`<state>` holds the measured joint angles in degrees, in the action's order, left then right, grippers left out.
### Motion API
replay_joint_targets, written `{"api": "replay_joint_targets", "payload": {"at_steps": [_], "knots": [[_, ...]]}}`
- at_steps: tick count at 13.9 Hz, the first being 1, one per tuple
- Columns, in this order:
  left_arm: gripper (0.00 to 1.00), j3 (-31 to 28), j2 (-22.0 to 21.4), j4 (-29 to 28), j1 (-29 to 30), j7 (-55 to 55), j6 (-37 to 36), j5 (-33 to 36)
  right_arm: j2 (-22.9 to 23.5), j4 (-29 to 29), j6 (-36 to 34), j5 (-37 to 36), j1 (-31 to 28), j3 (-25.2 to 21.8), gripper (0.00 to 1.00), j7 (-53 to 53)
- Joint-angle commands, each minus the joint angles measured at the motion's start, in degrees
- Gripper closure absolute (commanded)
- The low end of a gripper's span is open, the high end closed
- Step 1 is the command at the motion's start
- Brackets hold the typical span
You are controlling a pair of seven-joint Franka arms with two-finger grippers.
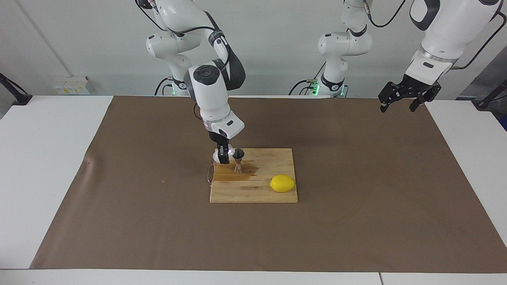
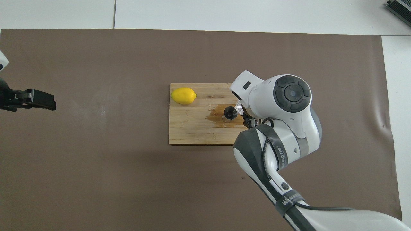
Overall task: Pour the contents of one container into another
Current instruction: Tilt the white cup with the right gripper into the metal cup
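A small clear glass cup (image 1: 218,155) with a bumpy whitish wall sits clamped in the right gripper (image 1: 223,155), held just beside the rim of a silvery steel jigger (image 1: 238,160) over the corner of a wooden cutting board (image 1: 253,190) nearest the robots and toward the right arm's end of the table. The jigger stands upright on the board, its dark open mouth facing up, in a wet brown stain (image 1: 237,174) that spreads across the wood around its foot (only a sliver of the cup shows from overhead, the rest hidden under the arm's wrist). A yellow lemon (image 1: 282,183) lies on the same board, farther from the robots than the jigger and toward the left arm's end, well apart from the stain. The board rests near the middle of a brown mat (image 1: 356,221) covering the white table (image 1: 47,166). The left gripper (image 1: 403,102) waits in the air over the mat's edge at the left arm's end of the table, its fingers spread apart and holding nothing.
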<state>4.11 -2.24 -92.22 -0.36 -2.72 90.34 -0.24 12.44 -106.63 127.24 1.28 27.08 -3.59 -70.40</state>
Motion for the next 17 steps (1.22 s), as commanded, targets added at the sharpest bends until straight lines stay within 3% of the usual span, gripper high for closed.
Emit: {"api": "replay_joint_targets", "payload": {"at_steps": [1, 17], "knots": [[0.00, 0.1, -1.6, -2.0, 0.3, -0.6, 1.2, 0.6, -1.0, -0.9, 0.8, -2.2, 0.3, 0.0, 0.52, 1.2], [0.00, 0.2, -1.6, -2.0, 0.3, -0.6, 1.2, 0.6, -1.2, -1.3, 1.1, -1.4, 0.2, 0.2, 0.52, 1.3]]}}
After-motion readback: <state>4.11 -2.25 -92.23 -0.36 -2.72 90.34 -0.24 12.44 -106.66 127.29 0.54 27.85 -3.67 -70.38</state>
